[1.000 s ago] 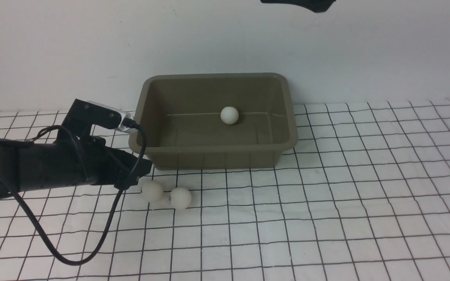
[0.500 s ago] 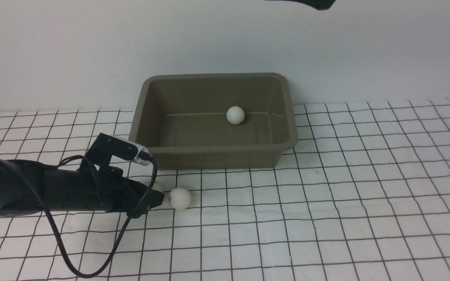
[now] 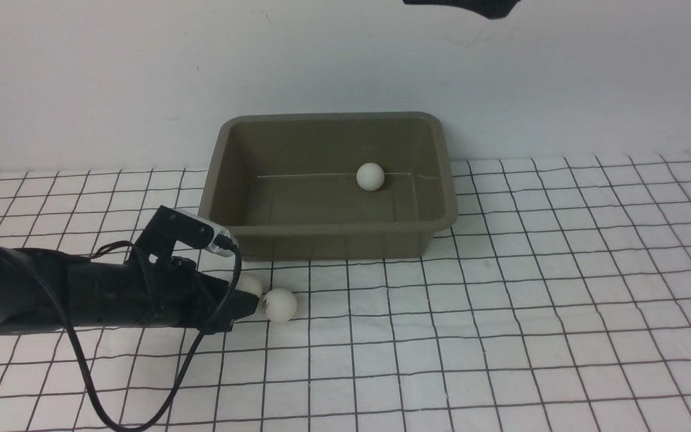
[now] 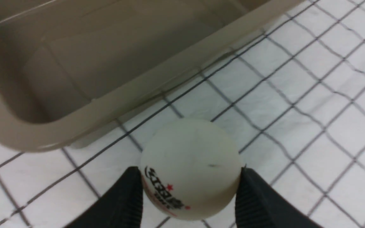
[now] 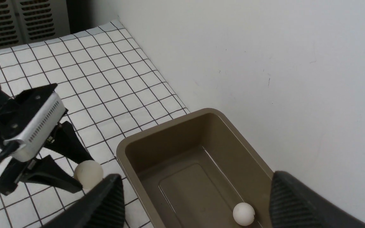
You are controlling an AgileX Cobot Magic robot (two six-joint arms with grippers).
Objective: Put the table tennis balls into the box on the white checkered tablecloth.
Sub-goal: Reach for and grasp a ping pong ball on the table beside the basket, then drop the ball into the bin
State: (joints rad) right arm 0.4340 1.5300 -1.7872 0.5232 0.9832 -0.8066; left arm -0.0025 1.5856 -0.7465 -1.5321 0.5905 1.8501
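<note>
While between fingers (image 4: 119, 202), red-starred ball (image 4: 191, 158)

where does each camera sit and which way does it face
front view: between the arms, facing forward over the tablecloth to the box; left gripper lower left.
left wrist view: on the left wrist, looking past its fingers at the marked ball they clamp, box corner beyond.
right wrist view: raised, looking down into the box past the open right gripper.
shared: front and right wrist both show the ball inside the box.

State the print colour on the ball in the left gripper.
Black lettering with red marks on the ball; clearest in left wrist view.
</note>
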